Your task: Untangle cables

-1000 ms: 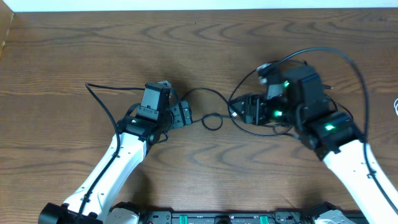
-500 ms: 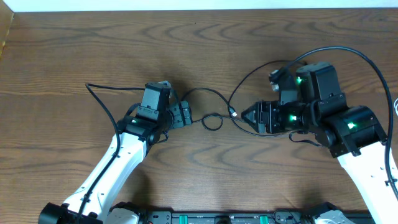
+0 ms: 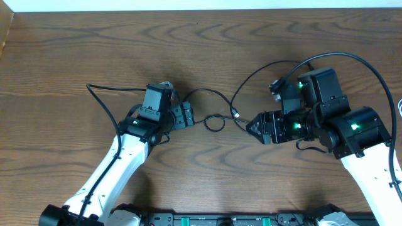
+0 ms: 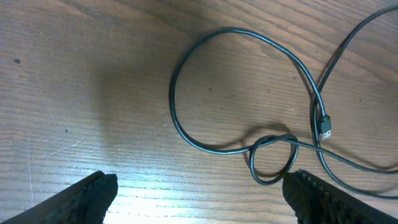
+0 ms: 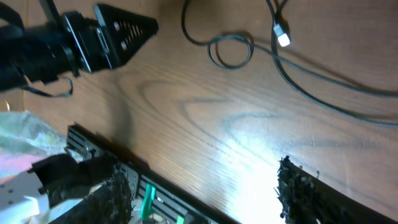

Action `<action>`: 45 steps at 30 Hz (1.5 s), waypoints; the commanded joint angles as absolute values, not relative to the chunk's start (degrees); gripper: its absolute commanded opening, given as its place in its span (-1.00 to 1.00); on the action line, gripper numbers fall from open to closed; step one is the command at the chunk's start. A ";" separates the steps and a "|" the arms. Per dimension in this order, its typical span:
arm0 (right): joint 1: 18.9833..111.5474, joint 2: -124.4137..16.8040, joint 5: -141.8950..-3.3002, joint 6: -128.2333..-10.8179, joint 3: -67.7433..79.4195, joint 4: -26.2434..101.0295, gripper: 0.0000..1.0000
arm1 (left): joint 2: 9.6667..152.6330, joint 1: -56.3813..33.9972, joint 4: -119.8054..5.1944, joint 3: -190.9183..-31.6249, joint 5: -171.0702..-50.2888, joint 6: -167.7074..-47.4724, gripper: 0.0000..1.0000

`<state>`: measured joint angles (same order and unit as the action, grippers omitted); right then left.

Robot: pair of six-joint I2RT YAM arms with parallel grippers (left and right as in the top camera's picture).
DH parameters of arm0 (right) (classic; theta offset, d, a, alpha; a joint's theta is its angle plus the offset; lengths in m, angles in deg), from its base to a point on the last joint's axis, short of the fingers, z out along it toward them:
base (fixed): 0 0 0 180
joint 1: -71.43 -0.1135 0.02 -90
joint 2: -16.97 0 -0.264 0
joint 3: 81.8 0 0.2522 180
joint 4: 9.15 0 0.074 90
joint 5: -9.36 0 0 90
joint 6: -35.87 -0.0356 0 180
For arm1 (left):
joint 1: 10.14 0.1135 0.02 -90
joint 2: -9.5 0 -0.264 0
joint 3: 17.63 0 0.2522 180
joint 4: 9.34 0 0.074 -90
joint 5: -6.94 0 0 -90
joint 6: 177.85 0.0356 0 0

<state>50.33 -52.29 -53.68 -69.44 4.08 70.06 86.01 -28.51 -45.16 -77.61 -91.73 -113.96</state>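
Cable [image 4: 171, 102], black and thin, lies slack on the bench [image 3: 75, 50] in loops between both hands, its plug [image 4: 325, 127] beside a small loop. Left hand [image 3: 183, 116] and right hand [image 3: 256, 125] gape wide, both empty.

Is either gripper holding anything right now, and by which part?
Nothing is held. The left gripper and right gripper are both open; the black cable lies loose on the table ahead of them.
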 commanded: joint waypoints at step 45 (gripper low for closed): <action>50.33 -52.55 -65.72 -81.57 -12.20 44.92 0.99 | 86.34 -28.21 -45.14 -77.37 -91.01 -114.03 0.83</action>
<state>50.30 -52.33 -65.29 -81.13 -10.72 47.83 86.01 -28.51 -45.16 -77.61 -91.73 -113.96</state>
